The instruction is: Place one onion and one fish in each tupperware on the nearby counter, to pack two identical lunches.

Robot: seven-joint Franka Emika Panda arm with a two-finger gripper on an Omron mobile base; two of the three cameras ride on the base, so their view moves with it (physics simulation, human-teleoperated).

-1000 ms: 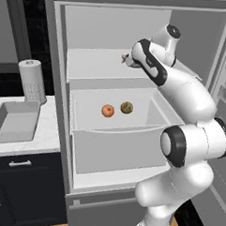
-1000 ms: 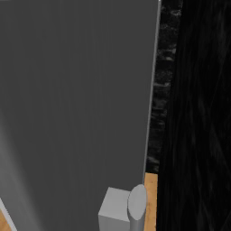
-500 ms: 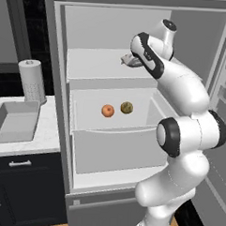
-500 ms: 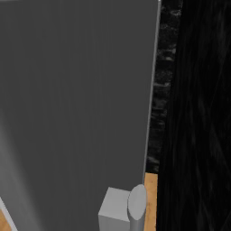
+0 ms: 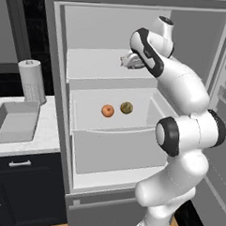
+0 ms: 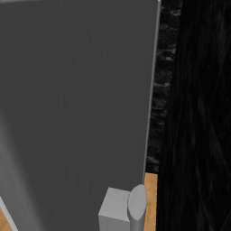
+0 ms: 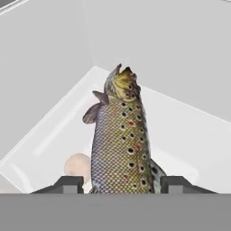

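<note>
Your gripper (image 7: 121,185) reaches onto the fridge's upper shelf (image 5: 96,69), its spread jaws flanking a speckled fish (image 7: 119,140); contact unclear. Two round produce items (image 5: 117,109) sit in the drawer (image 5: 114,148) below.

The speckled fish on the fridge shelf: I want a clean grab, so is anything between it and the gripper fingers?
Nothing visible. In the hand view the speckled brown-gold fish lies lengthwise between the two dark fingertips of the gripper on the white fridge shelf.
</note>
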